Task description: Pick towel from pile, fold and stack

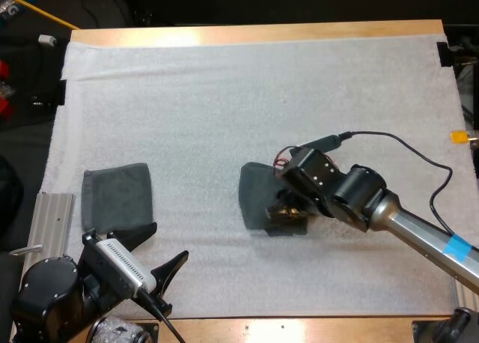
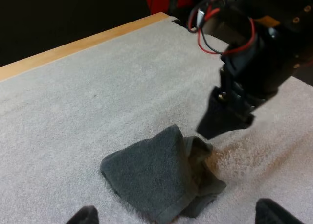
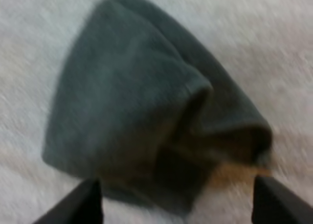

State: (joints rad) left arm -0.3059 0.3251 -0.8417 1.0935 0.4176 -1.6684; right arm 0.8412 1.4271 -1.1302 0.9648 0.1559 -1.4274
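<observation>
Towel (image 3: 142, 101) crumpled, just beneath spread right jaws

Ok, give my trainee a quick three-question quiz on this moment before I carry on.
1. True or false: the right gripper is shut on the crumpled towel.
2. How many towels lie on the mat?
3. Which is nearer the folded towel: A the left gripper, B the right gripper?
Key: 1 false, it is open over the towel; 2 two; 3 A.
</observation>
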